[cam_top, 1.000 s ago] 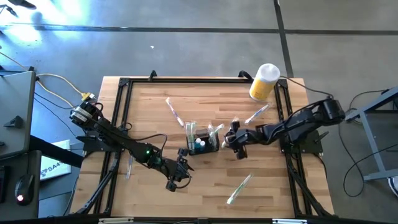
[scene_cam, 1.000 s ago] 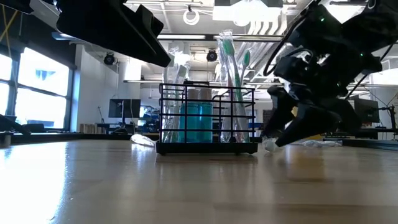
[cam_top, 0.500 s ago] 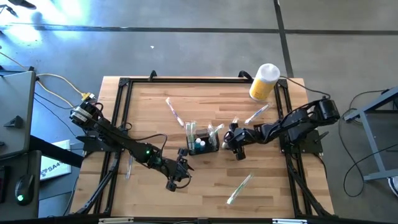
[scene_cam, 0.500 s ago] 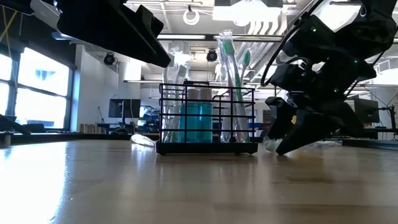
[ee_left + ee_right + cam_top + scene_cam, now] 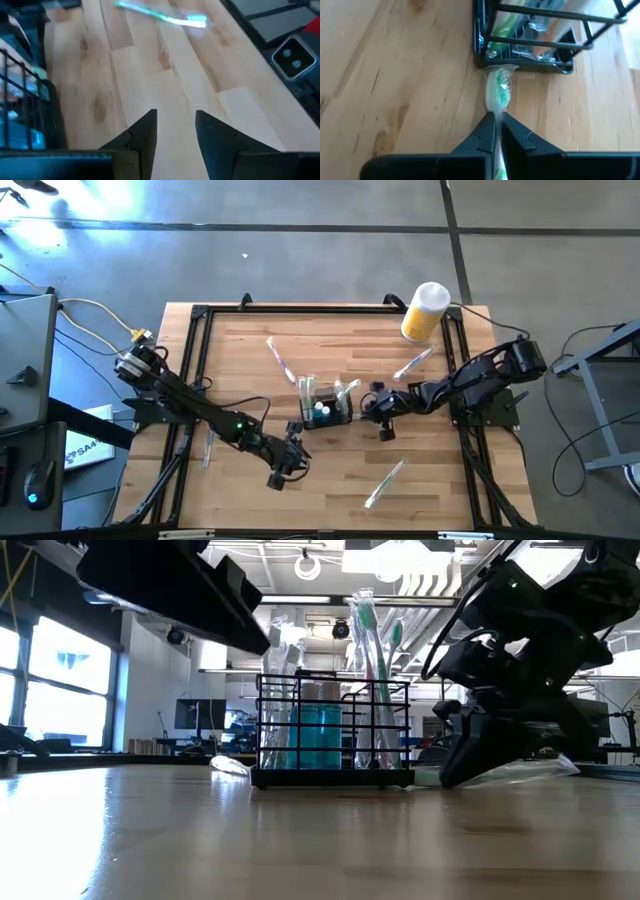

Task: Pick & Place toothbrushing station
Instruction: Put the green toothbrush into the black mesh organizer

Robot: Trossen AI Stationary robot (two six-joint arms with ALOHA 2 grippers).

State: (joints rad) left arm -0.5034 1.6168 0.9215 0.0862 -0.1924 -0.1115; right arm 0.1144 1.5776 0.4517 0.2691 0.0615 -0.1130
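Observation:
The toothbrushing station (image 5: 328, 408), a small black wire caddy holding wrapped toothbrushes and a blue tube, stands on its base mid-table (image 5: 333, 740). Just to its right, my right gripper (image 5: 374, 404) is down at the tabletop, shut on a clear-wrapped green toothbrush (image 5: 498, 92). The brush's head end lies against the caddy's base. My left gripper (image 5: 290, 464) hovers open near the table's front, left of the caddy, with nothing between its fingers (image 5: 175, 131). My right gripper pinches the wrapped toothbrush between its two fingers (image 5: 482, 131), just behind the green bristles (image 5: 496, 111). The fingers slant down from the table's right and lie along the brush. Its head touches the caddy's base (image 5: 498, 67), and its tail shows behind the gripper (image 5: 535, 769).
A yellow cylinder with a white lid (image 5: 424, 312) stands at the far right corner. Loose wrapped toothbrushes lie far left of the caddy (image 5: 278, 360), far right of it (image 5: 412, 365), near the front right (image 5: 385, 483) and at the left (image 5: 207, 446).
My right gripper has sunk to the tabletop beside the caddy and shut on the wrapped toothbrush, whose tail now shows behind it in the low view. The caddy has stayed in place.

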